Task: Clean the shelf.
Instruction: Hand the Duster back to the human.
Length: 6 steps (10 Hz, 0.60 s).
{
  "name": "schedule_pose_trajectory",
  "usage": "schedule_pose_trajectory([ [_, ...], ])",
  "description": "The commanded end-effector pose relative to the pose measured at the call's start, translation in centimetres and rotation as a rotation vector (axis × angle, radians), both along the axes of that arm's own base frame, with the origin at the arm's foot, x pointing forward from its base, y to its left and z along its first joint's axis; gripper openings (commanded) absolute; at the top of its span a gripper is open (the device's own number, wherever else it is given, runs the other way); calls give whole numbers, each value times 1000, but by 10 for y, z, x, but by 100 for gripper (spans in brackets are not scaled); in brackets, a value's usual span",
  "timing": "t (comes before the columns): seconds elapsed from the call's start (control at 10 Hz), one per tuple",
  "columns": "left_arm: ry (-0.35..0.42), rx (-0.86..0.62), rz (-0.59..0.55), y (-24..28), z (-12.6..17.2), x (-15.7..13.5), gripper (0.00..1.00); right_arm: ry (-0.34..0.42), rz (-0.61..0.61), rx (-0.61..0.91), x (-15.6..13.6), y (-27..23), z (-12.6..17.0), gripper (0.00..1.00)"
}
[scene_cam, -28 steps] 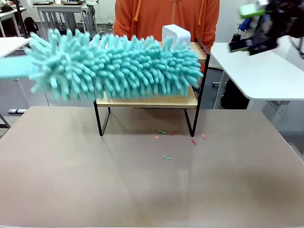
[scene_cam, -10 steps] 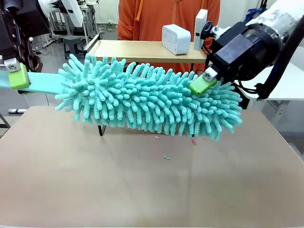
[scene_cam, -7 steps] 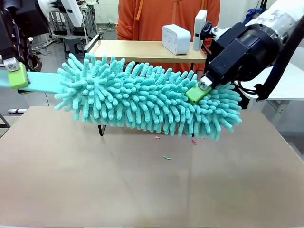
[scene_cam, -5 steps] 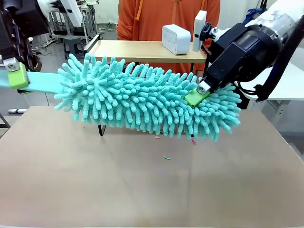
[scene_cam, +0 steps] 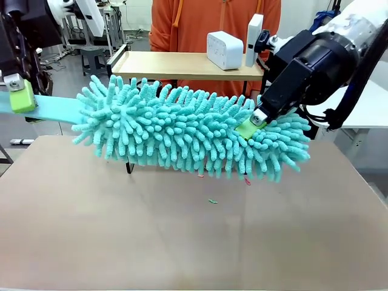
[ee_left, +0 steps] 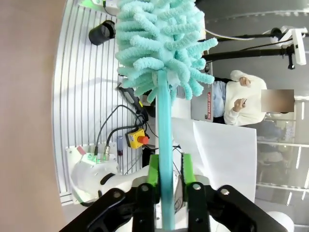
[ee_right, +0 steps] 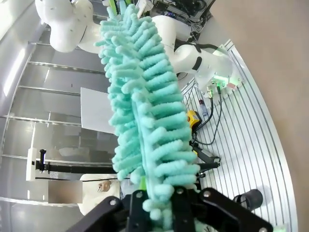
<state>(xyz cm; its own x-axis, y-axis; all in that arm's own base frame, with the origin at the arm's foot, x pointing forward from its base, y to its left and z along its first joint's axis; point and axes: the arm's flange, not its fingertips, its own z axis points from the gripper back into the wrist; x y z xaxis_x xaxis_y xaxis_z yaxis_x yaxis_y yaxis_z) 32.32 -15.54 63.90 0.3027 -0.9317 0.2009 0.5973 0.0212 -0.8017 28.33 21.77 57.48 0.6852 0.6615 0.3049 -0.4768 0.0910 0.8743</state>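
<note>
A long teal fluffy duster (scene_cam: 188, 130) hangs at a slight slope in front of the shelf (scene_cam: 182, 64) and hides its lower board. My left gripper (scene_cam: 23, 102) at the far left is open around the duster's flat teal handle (scene_cam: 54, 108). In the left wrist view the handle (ee_left: 165, 145) runs between the green pads (ee_left: 153, 170) of the left gripper (ee_left: 170, 170). My right gripper (scene_cam: 251, 124) is shut on the duster's right end, its green pad sunk in the fibres. The right wrist view has the duster (ee_right: 145, 106) rising from the right gripper (ee_right: 166, 205).
A white box (scene_cam: 224, 50) and an upright white device (scene_cam: 255, 36) stand on the shelf's top board. A person in an orange top (scene_cam: 212, 24) stands behind it. Small coloured scraps (scene_cam: 212, 200) lie on the brown table (scene_cam: 182, 242) below the shelf. A white table (scene_cam: 339, 91) is at the right.
The duster has moved down and to the right in front of the shelf. My right gripper came down from the upper right and closed on its right end, and the head has tilted slightly down to the right.
</note>
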Motion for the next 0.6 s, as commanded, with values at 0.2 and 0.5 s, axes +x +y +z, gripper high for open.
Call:
schedule_pose_trajectory([
  [0.2, -10, -38, 42, 13, 12, 4, 100, -7, 12, 1, 2, -5, -3, 0],
  [0.5, -94, -121, 349, 59, 23, 19, 100, 16, -14, 25, 4, -28, 1, 0],
])
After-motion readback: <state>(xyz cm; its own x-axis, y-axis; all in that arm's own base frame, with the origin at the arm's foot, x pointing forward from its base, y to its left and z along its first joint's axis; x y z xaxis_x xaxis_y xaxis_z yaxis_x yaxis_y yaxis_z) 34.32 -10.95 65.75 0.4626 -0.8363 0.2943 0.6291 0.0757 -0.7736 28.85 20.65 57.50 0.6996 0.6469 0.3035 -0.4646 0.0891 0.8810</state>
